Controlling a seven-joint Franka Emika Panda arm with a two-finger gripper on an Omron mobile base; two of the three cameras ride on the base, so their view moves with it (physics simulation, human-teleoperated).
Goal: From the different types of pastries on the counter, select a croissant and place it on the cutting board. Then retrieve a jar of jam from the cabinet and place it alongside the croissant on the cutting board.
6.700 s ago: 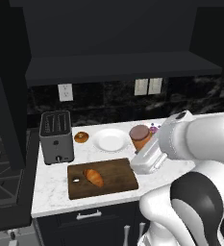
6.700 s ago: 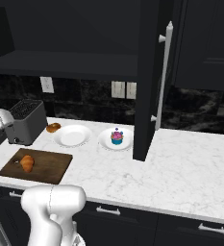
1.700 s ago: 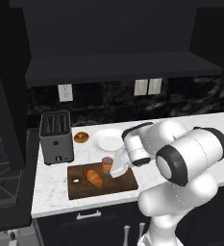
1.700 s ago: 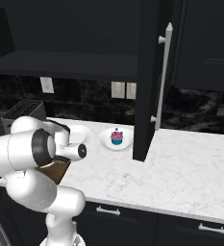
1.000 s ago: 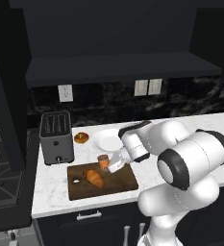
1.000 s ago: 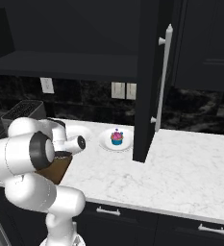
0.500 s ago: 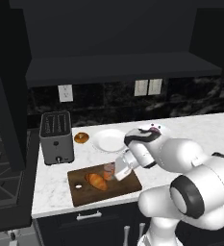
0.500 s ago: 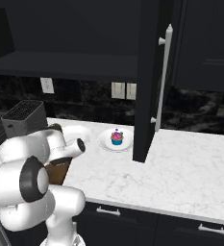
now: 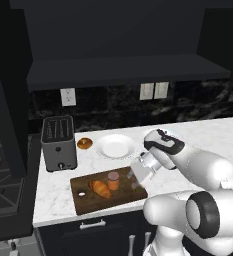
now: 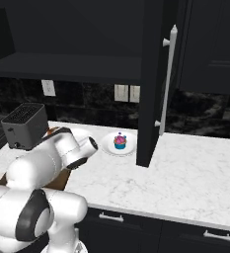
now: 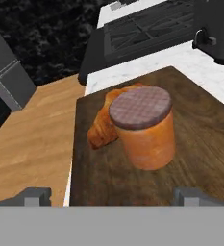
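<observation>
croissant (image 9: 101,188): golden-brown
jar of jam (image 9: 113,181): orange body, pinkish-brown lid with fine cross-hatch
cutting board (image 9: 90,201): dark brown wood grain
tabletop (image 9: 53,195): white marble, faint grey veins
donut (image 9: 84,143): brown glaze
cupcake (image 10: 119,141): pink frosting, blue wrapper
plate (image 9: 115,146): plain white
toaster (image 9: 58,142): dark grey
cabinet (image 9: 113,37): near black

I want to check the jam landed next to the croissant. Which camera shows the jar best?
The hand view: the jar of jam stands upright on the cutting board, close beside the croissant. The left base view shows it small but clear. In the right base view the arm blocks it.
</observation>
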